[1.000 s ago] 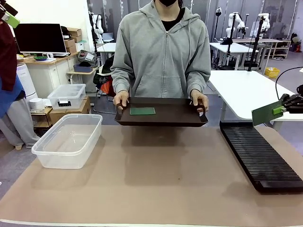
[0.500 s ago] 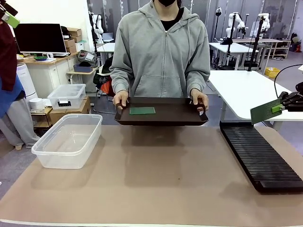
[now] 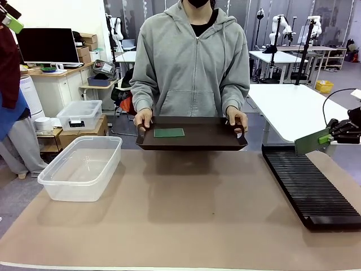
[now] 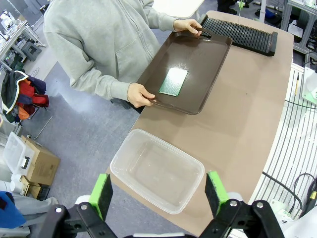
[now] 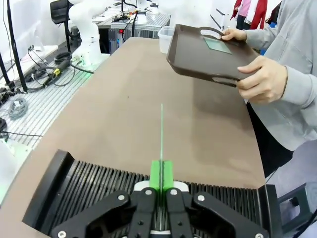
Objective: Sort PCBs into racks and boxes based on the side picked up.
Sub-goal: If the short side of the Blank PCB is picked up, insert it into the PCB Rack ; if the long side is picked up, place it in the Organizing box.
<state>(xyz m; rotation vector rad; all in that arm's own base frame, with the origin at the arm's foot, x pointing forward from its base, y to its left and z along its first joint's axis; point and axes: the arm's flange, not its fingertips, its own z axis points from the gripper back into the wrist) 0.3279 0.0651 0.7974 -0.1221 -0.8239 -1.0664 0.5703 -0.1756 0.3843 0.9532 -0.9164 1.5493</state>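
No legible text anywhere (perhaps too small)

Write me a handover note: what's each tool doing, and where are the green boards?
Right tool: shut on one PCB, held on edge above the slotted rack.
Left tool: open, empty, high over the clear tub.
Second PCB lies on the brown tray the person holds up.
Done: one board picked up; neither placed yet.
Left: slot this one, then sort the second.

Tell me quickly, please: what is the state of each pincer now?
Left pincer: open, holding nothing.
Right pincer: closed on a PCB, above the rack.
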